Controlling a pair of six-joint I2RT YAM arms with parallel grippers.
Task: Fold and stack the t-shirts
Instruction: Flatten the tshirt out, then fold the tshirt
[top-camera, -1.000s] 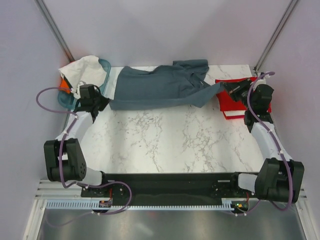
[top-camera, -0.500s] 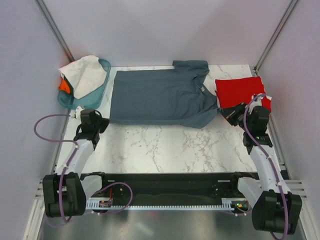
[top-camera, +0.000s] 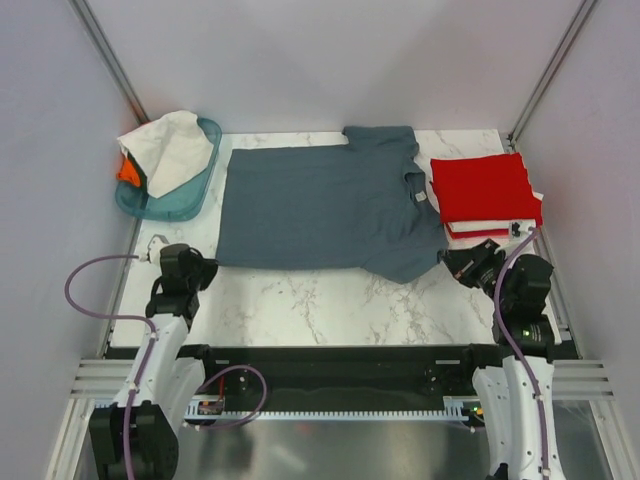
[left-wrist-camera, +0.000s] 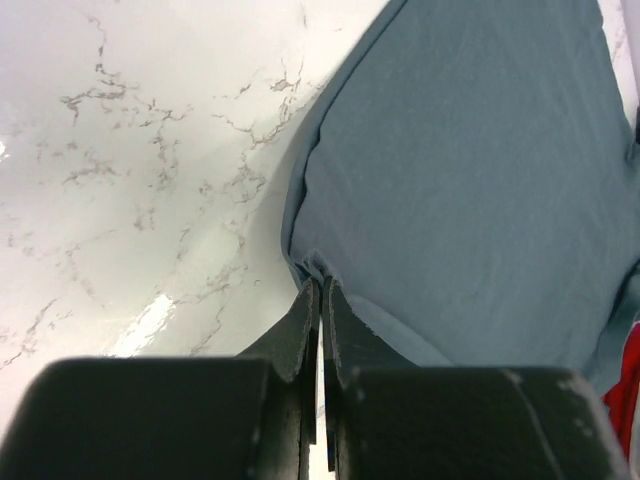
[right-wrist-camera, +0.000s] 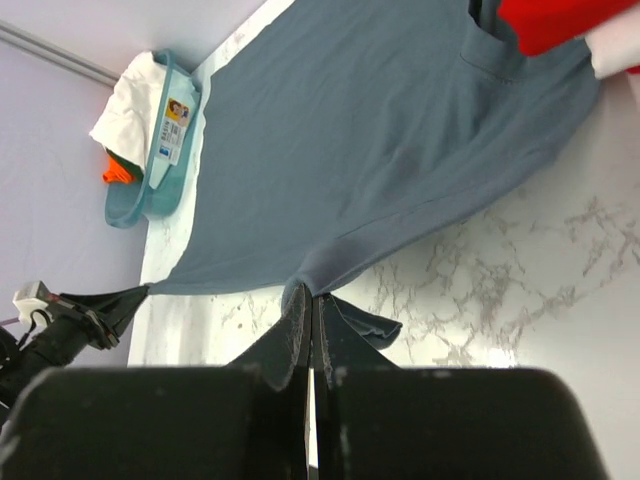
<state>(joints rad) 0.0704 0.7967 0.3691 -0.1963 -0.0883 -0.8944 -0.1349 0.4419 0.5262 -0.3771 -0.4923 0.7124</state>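
The slate blue-grey t-shirt (top-camera: 325, 205) lies spread flat across the middle of the marble table. My left gripper (top-camera: 207, 264) is shut on its near left corner (left-wrist-camera: 318, 268). My right gripper (top-camera: 450, 262) is shut on its near right corner (right-wrist-camera: 318, 270), where the cloth bunches. A folded red t-shirt (top-camera: 483, 188) lies on a white one at the right. A white t-shirt (top-camera: 165, 150) and an orange one (top-camera: 127, 172) sit in the teal basket.
The teal plastic basket (top-camera: 186, 200) stands at the far left corner of the table. Metal frame posts rise at both far corners. Bare marble (top-camera: 330, 305) lies between the shirt and the arm bases.
Both grippers have pulled the blue-grey shirt's near edge toward the arm bases. The shirt has gone from bunched at the back to spread flat.
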